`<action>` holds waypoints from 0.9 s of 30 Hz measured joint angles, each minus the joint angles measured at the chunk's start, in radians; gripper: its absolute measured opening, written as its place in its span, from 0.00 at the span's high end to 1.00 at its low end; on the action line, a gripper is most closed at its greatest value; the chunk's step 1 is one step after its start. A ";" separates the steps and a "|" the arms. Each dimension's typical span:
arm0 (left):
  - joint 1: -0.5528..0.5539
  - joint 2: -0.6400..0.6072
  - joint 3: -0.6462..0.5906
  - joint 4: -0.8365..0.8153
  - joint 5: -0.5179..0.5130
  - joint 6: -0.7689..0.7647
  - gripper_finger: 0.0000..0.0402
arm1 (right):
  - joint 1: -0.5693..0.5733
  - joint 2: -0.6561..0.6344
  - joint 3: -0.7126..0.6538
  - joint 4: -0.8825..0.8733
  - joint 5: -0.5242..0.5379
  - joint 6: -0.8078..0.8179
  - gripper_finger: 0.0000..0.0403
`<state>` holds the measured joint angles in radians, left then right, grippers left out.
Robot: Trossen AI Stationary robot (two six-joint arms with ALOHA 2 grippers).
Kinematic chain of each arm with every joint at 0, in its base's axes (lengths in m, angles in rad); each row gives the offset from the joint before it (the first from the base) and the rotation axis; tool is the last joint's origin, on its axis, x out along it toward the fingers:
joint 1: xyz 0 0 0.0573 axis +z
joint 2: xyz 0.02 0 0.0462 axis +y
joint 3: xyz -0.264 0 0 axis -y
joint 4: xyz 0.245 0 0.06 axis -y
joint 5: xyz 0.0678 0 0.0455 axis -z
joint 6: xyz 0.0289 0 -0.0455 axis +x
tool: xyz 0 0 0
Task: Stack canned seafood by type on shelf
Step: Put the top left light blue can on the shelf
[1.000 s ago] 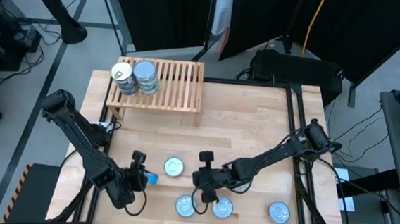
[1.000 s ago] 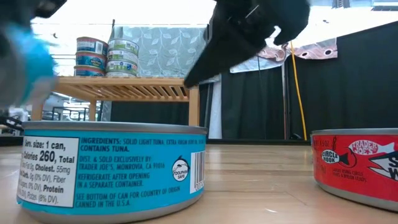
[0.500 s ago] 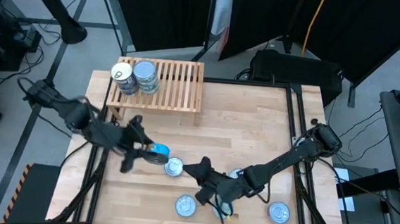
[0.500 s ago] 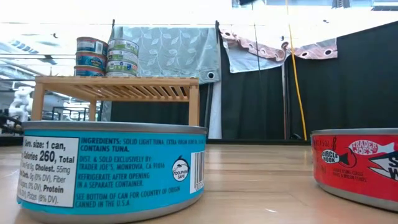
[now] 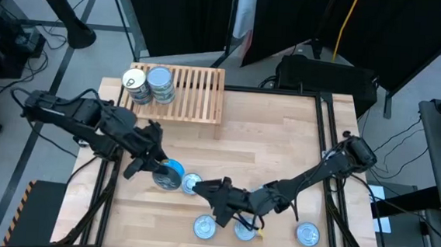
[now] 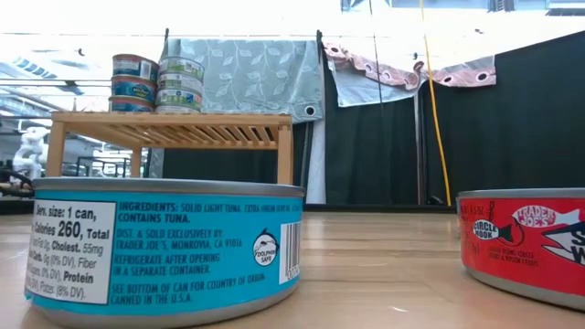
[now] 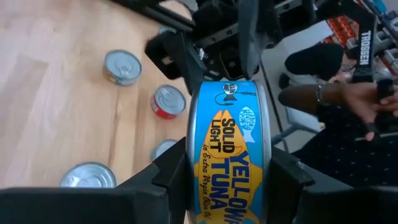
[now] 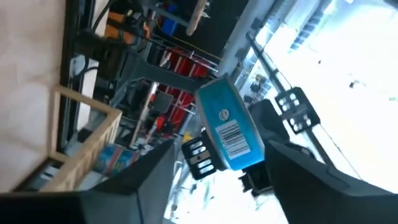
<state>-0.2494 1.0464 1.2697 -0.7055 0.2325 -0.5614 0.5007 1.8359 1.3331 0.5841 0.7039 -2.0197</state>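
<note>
My left gripper (image 5: pixel 163 170) is shut on a blue-labelled can (image 7: pixel 230 143) of the canned seafood, above the table's middle left. My right gripper (image 5: pixel 209 194) hangs open just to its right, facing it, nothing between its fingers (image 8: pixel 149 180). One can (image 5: pixel 191 184) lies flat below the held one. Three more (image 5: pixel 204 227) (image 5: pixel 244 230) (image 5: pixel 306 235) rest flat along the near edge. The wooden slatted shelf (image 5: pixel 195 94) stands at the far left. Two stacks of cans (image 5: pixel 135 82) (image 5: pixel 159 84) stand on its left end. My left gripper pinches the can between its two fingers (image 7: pixel 171 180), one on each flat end (image 7: pixel 193 168), so the blue label wall faces the wrist camera. The fingers come from the table's left, slanting down. The can is on edge and lifted clear of the table.
In the low view a blue-labelled can (image 6: pixel 164 251) and a red-labelled can (image 6: pixel 521 242) stand close to the camera, the shelf (image 6: pixel 174 128) behind them. A person's hand (image 7: pixel 336 99) shows beyond the table. Bare wood (image 5: pixel 273 143) lies between shelf and near cans.
My left gripper has carried the blue can up and away from the near edge, toward the table's middle, rolling so the can now sits on edge. My right gripper has risen from the near cans, tipped up to level and rolled toward the held can. The table cans stayed put.
</note>
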 joint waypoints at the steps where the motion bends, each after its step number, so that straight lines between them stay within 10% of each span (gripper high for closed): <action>1: 0.006 0.007 0.000 0.000 0.012 -0.011 0.63 | -0.005 0.000 0.000 0.001 -0.012 -0.011 0.37; 27: 0.160 0.114 0.000 0.021 0.188 -0.028 0.63 | -0.076 0.001 0.000 -0.096 -0.136 -0.150 0.36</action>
<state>-0.0891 1.1601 1.2694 -0.6847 0.4209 -0.5891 0.4247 1.8366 1.3334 0.4885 0.5679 -2.1693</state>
